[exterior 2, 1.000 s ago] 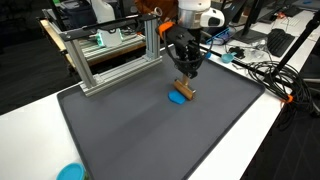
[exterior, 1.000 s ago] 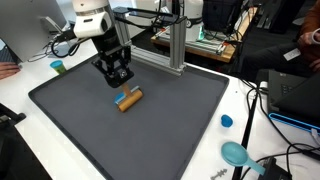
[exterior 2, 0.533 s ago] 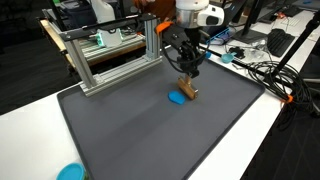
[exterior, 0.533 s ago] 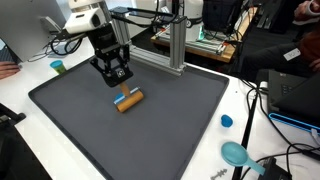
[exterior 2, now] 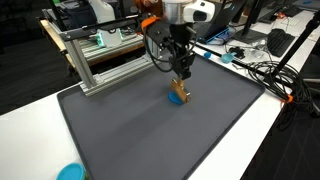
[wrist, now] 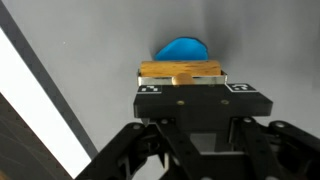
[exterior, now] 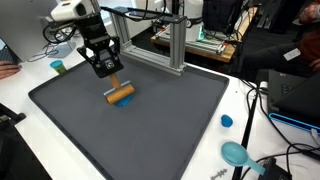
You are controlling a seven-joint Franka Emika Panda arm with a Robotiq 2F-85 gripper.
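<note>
Arm (exterior: 72, 10) comes in above the far side of the gray mat (exterior: 170, 130), wrist bent straight down, gripper (exterior: 110, 75) pointing at the mat close to the metal frame (exterior: 175, 45). Claw pinches a wooden hand roller (exterior: 120, 95); the wrist view shows the roller (wrist: 183, 72) clamped right at the fingertips. Roller hangs under the gripper over the far part of the mat and lies level. Its long axis runs side to side across the wrist view, and slants from lower left to upper right in an exterior view. Blue piece (wrist: 183, 48) shows just beyond the roller, low by the mat; touching or apart, cannot tell. Small white marks on the gripper body, too small to read
</note>
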